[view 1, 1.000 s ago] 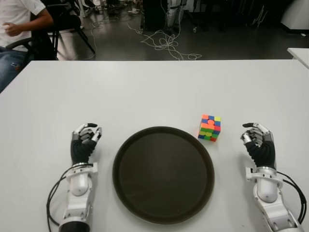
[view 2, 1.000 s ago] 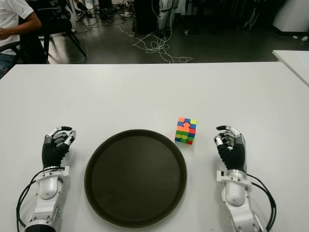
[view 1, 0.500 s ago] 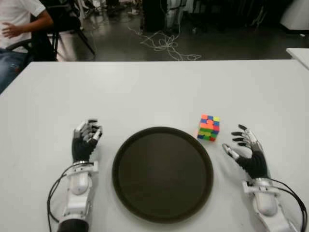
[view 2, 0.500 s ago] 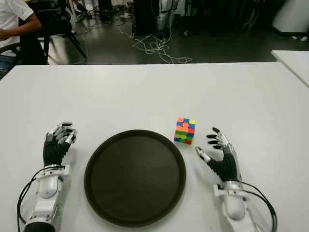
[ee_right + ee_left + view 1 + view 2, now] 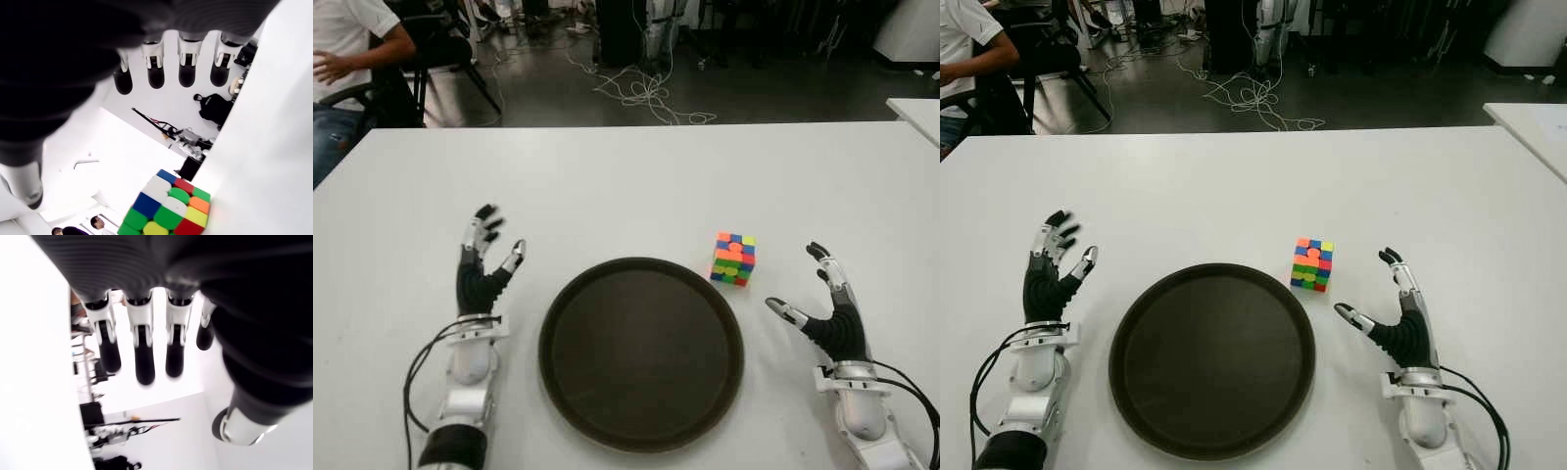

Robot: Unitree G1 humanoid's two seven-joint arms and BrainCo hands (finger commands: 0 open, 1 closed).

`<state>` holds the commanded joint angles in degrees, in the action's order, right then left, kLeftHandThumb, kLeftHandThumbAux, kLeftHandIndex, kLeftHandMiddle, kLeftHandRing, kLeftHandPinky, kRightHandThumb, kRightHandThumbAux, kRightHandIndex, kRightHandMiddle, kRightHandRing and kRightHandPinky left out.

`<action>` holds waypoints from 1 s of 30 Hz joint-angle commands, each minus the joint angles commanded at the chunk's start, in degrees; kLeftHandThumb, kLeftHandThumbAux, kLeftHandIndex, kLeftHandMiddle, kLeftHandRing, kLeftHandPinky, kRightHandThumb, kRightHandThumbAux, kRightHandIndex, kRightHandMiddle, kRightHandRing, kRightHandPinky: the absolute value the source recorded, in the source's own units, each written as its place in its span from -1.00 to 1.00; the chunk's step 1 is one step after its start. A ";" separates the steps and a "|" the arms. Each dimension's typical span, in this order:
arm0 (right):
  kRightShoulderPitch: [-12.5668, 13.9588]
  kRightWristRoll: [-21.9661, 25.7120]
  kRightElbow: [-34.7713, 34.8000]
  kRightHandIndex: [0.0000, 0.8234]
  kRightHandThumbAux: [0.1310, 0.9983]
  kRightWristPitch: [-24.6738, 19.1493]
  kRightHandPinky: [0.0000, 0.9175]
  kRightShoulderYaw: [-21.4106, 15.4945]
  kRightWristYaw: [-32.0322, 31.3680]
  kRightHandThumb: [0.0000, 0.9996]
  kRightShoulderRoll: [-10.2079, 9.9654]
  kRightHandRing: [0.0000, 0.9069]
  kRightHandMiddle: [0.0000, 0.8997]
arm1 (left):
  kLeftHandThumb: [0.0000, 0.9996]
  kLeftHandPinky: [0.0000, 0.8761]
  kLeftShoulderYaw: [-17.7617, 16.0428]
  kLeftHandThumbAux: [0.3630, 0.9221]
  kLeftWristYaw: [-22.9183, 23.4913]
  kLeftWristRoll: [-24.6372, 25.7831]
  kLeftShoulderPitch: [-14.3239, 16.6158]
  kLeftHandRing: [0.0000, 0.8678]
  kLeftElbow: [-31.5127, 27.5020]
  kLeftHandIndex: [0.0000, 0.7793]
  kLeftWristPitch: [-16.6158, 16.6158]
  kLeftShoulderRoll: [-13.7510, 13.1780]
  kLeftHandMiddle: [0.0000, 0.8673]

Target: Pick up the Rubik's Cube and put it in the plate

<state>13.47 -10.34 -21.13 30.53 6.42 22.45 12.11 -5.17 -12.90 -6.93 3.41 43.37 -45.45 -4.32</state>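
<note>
Both hands are opening from fists: the right hand (image 5: 830, 311) is spreading empty beside the multicoloured Rubik's Cube (image 5: 732, 259) at centre-right, readying a grasp; the left hand (image 5: 481, 264), lower left, is splaying empty beside the round dark brown plate (image 5: 641, 431).

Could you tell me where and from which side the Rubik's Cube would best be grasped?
Grip the Rubik's Cube across two opposite upright faces, thumb on one and fingers on the other, probably coming in from its right. The right robot hand is already open on that side, thumb toward the cube. The cube stands flat on the table, close beside the plate, whose rim crowds its left.
</note>
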 joint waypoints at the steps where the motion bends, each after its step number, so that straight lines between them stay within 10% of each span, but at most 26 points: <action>1: 0.00 -0.02 -0.07 -1.00 -0.04 0.14 -1.00 -0.05 -0.02 -0.90 0.00 -1.00 -1.00 | -0.95 -1.00 0.07 0.39 -0.02 -0.02 0.05 -1.00 0.17 -1.00 -0.17 -0.06 -1.00; 19: -0.18 -4.97 1.95 -1.00 -0.22 -1.40 -1.00 -1.10 0.53 -0.77 1.89 -1.00 -1.00 | -0.95 -1.00 1.47 0.49 -1.24 -2.36 -0.13 -1.00 -0.23 -1.00 0.09 -1.17 -1.00; 30: -3.71 -7.87 9.35 -1.00 -0.33 -9.77 -1.00 -3.83 -3.28 -0.76 5.96 -1.00 -1.00 | -0.90 -1.00 0.95 0.36 -1.99 -2.10 2.46 -1.00 2.84 -1.00 2.20 -2.54 -1.00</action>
<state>9.76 -18.20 -11.78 20.76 2.60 19.17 18.07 -4.22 -14.90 -9.03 5.87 46.22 -43.25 -6.86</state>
